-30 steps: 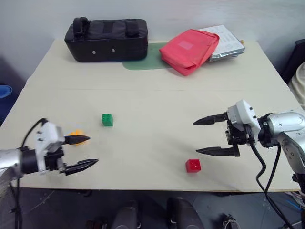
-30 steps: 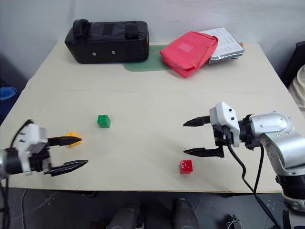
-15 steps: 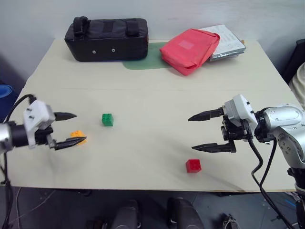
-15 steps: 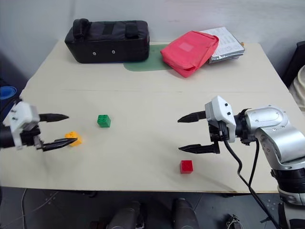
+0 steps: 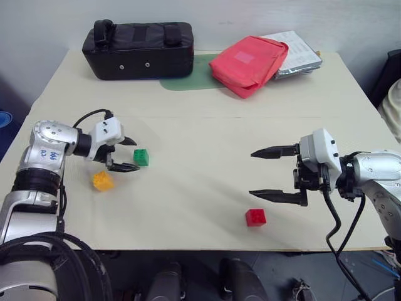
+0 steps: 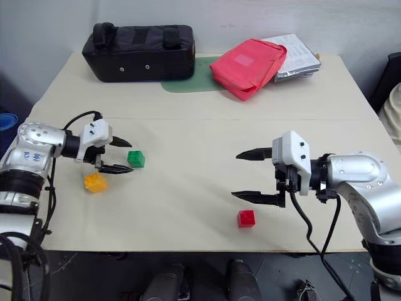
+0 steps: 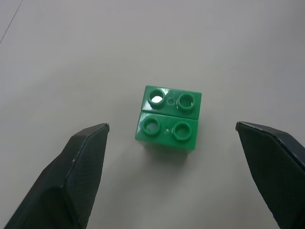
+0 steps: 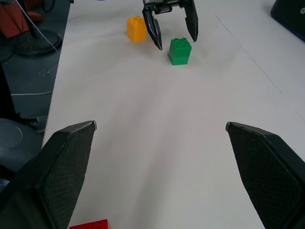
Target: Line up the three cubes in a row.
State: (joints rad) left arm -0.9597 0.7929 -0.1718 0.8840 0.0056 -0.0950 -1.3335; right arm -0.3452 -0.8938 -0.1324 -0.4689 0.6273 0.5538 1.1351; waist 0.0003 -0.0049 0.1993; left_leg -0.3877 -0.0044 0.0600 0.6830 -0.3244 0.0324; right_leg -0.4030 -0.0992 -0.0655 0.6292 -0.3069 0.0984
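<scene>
Three studded cubes lie apart on the pale table (image 5: 207,125). The green cube (image 5: 141,157) sits left of centre, and my left gripper (image 5: 130,154) is open right beside it, its tips level with the cube's left side without touching. In the left wrist view the green cube (image 7: 167,119) lies just ahead of the spread fingers. The yellow-orange cube (image 5: 103,180) rests nearer the front, below that gripper. The red cube (image 5: 255,217) sits near the front edge at right. Above and right of it my right gripper (image 5: 262,172) hovers open, pointing left, holding nothing.
A black bag (image 5: 138,50) stands at the back left of the table. A red pouch (image 5: 248,64) lies at the back right on a green mat (image 5: 188,81), with a silvery packet (image 5: 294,59) behind it. The table's front edge runs just below the red cube.
My left arm has swung forward and rightward from beside the yellow-orange cube to the green cube, staying open. The right gripper has barely moved.
</scene>
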